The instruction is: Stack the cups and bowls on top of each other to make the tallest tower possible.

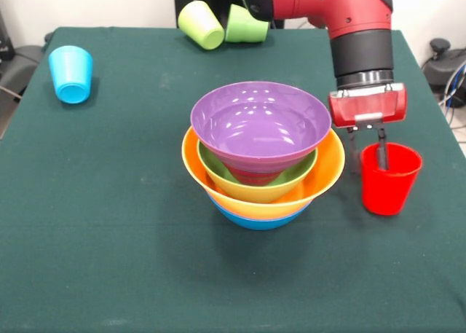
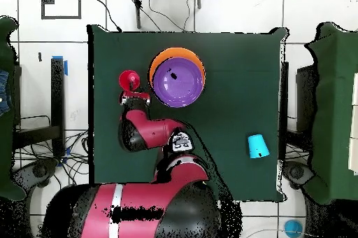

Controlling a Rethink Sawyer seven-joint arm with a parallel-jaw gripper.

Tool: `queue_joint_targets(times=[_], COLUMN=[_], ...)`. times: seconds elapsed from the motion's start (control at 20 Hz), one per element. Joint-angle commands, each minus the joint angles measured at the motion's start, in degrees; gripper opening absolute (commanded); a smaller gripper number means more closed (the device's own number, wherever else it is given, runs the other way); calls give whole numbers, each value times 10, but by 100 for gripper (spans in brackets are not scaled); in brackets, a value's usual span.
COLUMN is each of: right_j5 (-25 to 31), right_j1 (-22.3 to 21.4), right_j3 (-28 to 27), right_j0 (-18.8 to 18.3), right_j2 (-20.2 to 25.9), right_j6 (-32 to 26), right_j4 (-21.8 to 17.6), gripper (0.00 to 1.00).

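Sky blue cup (image 1: 71,73), at 10 o'clock on the dark green surface (image 1: 109,224) in the front view, lies tipped with its base toward the camera, well apart from everything else. Yellow-green cup (image 1: 201,24) and green cup (image 1: 246,25), at 12 o'clock by the far edge, both lie on their sides and touch each other. Tower (image 1: 262,154), at centre: blue bowl (image 1: 258,219) at the base, then orange bowl (image 1: 328,174), green bowl (image 1: 258,191), a sliver of red bowl (image 1: 255,177), and purple bowl (image 1: 261,125) uppermost, nested and leaning slightly. Red cup (image 1: 389,178), at 3 o'clock just beside the tower, stands upright. Claw (image 1: 368,147) hangs from the red and black arm (image 1: 357,27), partly open over the red cup's rim, one finger (image 1: 381,152) inside the cup, the other outside. Overhead, the red cup (image 2: 128,80) sits just beside the tower (image 2: 178,78).
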Motion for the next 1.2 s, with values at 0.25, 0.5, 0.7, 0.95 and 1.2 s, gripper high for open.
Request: queue_joint_targets(times=[0.25, 0.5, 0.7, 0.95, 1.2], right_j5=[115, 116, 135, 201, 329], right_j1=[-15, -15, -37, -109, -205], right_j3=[-16, -14, 0, 63, 104], right_j0=[24, 20, 29, 61, 90], right_j2=[-10, -5, -20, -65, -99], right_j6=[51, 59, 56, 83, 101], right_j4=[49, 49, 57, 125, 182], gripper=[0, 0, 0, 0, 0])
